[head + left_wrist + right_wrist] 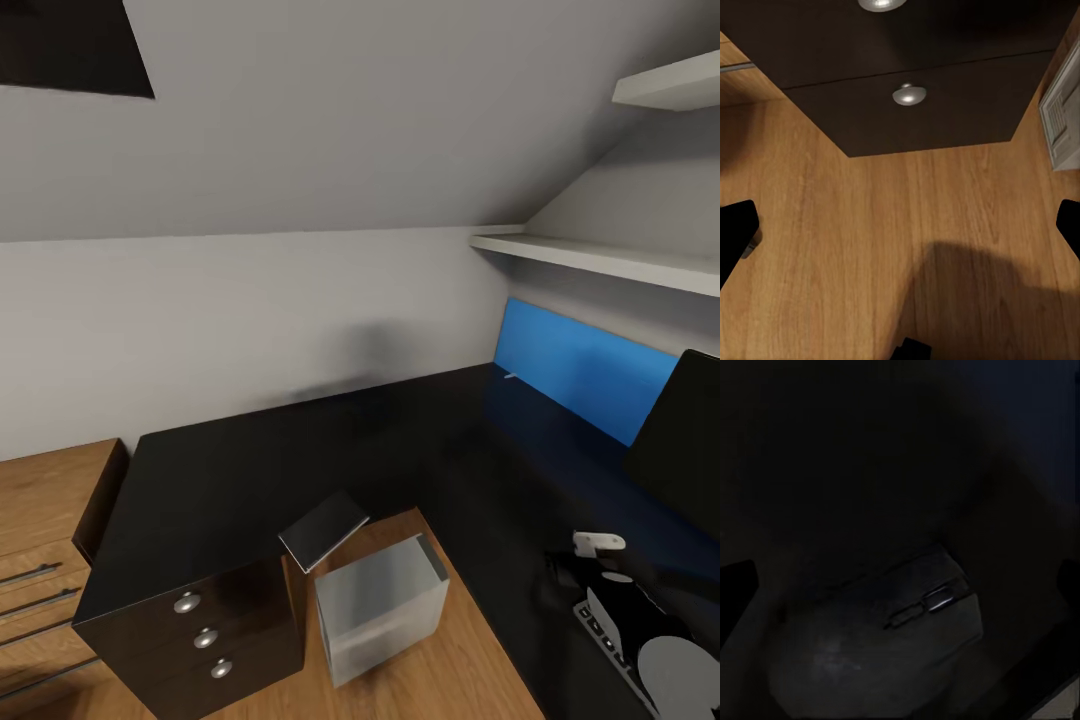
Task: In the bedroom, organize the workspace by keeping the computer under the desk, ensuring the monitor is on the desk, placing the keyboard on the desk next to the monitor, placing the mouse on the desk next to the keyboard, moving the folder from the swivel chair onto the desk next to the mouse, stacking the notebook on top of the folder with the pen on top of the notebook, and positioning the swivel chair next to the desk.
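The right gripper (907,577) hangs over the black desk (300,450) with its fingers spread wide, one dark tip at each edge of the wrist view, and between them lies the mouse (877,649). It rests on the desk top, untouched, near the monitor (680,450) at the right end. The light there is poor, so I can only guess at its colour, but the rounded shell, two buttons and a scroll wheel are plain enough.

A mouse like that should be light and rigid, with a smooth domed back that will likely slip if pinched from above. The safer hold is across its two long sides, low down near the desk, where the walls are nearly flat.

The left gripper (900,225) is also spread open, holding nothing, over the wooden floor (870,247) in front of the black drawers (205,625). The grey computer (385,605) stands on the floor beside those drawers, at the inner corner of the desk.
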